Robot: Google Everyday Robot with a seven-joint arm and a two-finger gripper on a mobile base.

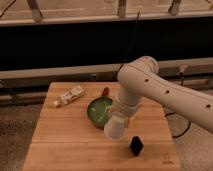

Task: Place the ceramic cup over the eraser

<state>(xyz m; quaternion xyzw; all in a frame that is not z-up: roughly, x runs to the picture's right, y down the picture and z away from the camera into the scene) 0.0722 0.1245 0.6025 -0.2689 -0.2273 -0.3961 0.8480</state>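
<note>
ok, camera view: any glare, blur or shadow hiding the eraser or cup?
Camera view: soft all over, dim warm light, no glare. The eraser reads as a sharp dark block on the table; the ceramic cup is pale, its rim blurred; the gripper above it is obscured.

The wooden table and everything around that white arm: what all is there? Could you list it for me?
Wooden table: one, light brown, centre of view.
Green bowl: one, middle of the table.
Ceramic cup: one, white, at the arm's end, just right of the bowl, tilted.
Eraser: one, black, front right of the table, below the cup.
White bottle: one, with markings, back left.
Small red object: one, behind the bowl.
Robot arm: one, white, reaching in from the right.
Gripper: one, at the cup's upper end.
</note>
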